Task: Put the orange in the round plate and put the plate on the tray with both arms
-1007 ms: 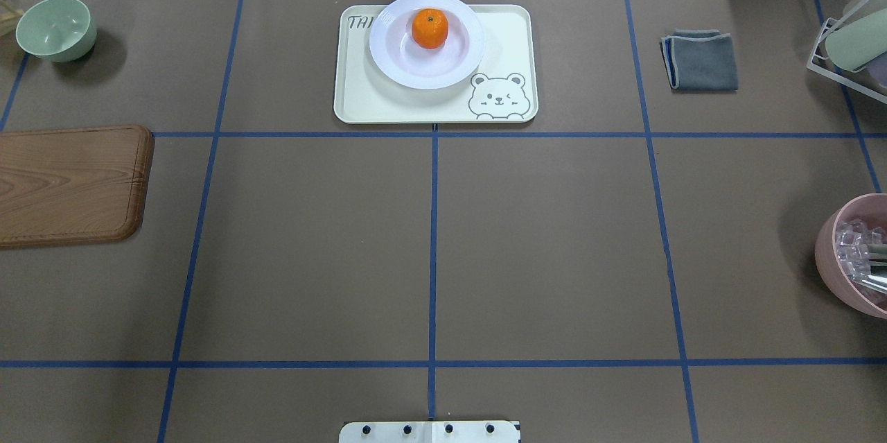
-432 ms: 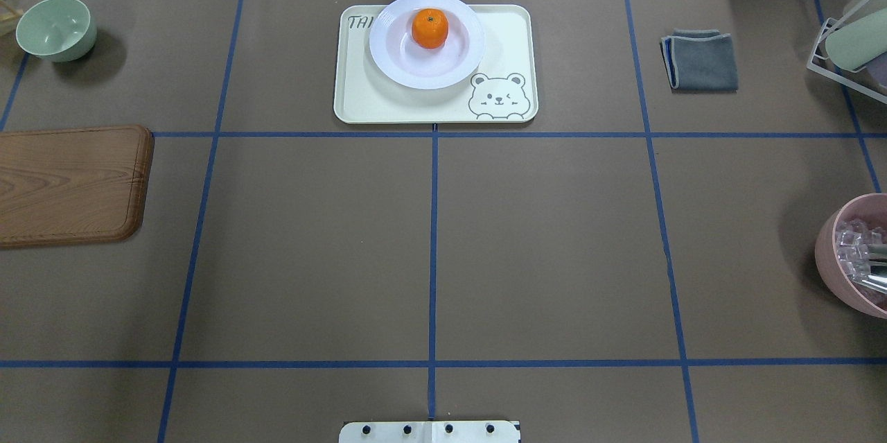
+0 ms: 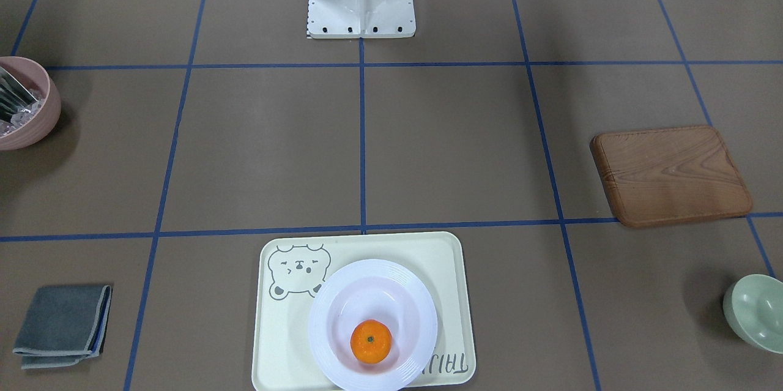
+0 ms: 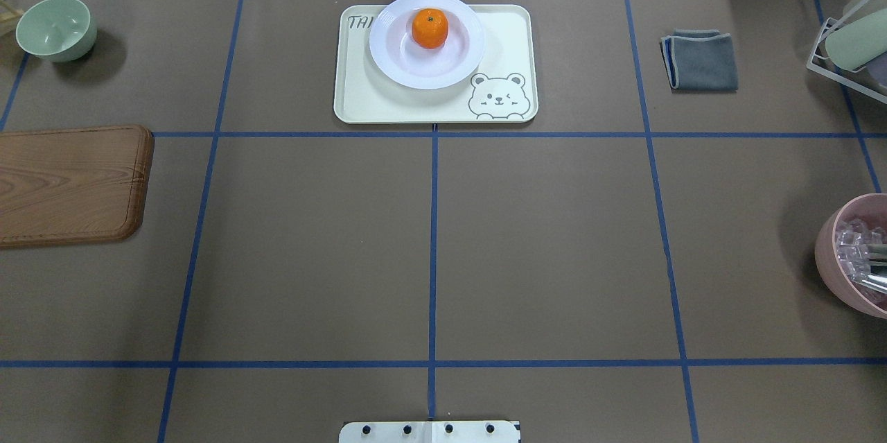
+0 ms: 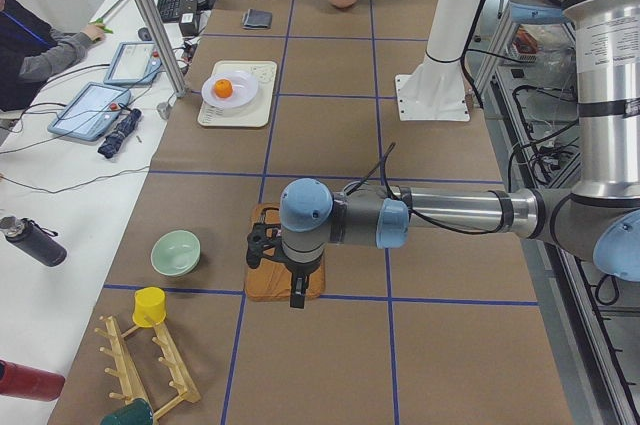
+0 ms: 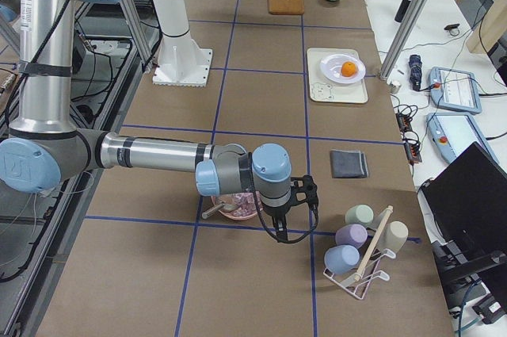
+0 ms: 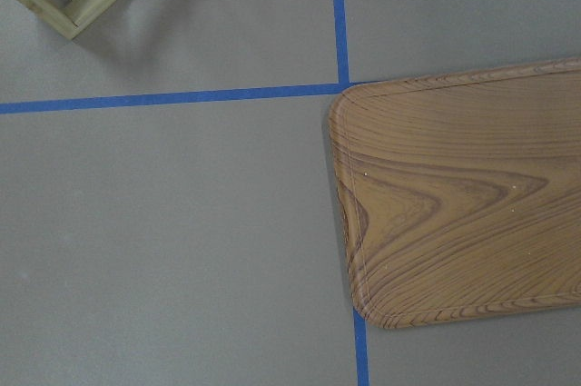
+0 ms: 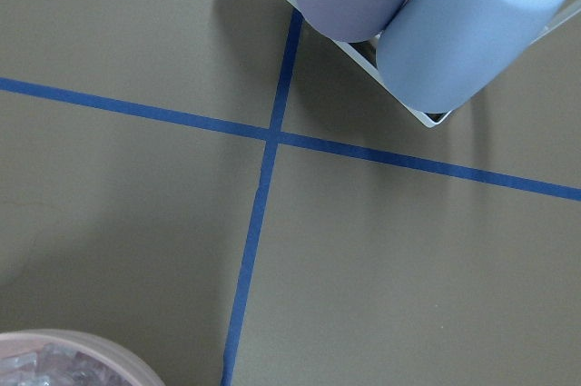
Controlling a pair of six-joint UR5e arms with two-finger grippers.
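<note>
The orange (image 4: pixel 429 28) sits in the white round plate (image 4: pixel 424 70), stem dot up. The plate rests on the cream bear tray (image 4: pixel 388 102) at the far middle of the table. In the front-facing view the orange (image 3: pixel 371 341) lies in the plate (image 3: pixel 374 288) on the tray (image 3: pixel 391 250). My left gripper (image 5: pixel 297 295) hangs over the wooden board, far from the tray. My right gripper (image 6: pixel 283 233) hangs beside the pink bowl, also far away. Both show only in the side views, so I cannot tell whether they are open or shut.
A wooden board (image 4: pixel 69 183) and a pale green bowl (image 4: pixel 55 28) lie on the left. A folded grey cloth (image 4: pixel 701 60), a cup rack (image 4: pixel 849 48) and a pink bowl (image 4: pixel 835 256) with utensils are on the right. A person (image 5: pixel 40 45) sits beyond the table's far edge.
</note>
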